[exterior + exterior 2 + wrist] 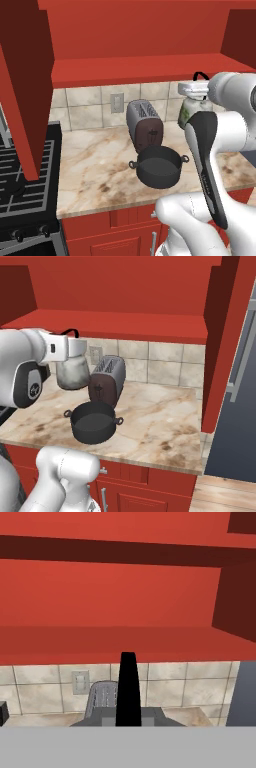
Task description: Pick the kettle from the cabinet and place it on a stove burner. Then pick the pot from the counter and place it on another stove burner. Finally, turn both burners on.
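No lettering can be read on anything. The arm reaches out level below the red cabinet (150,70), its fingers (75,341) clamped shut on the black loop handle of the kettle (73,373), which hangs above the desk (160,421), in front of the pot (93,422) and the toaster (107,379).

Red cabinet (140,70), beige marbled counter (95,170), dark grey pot (159,167), silvery kettle (72,373)
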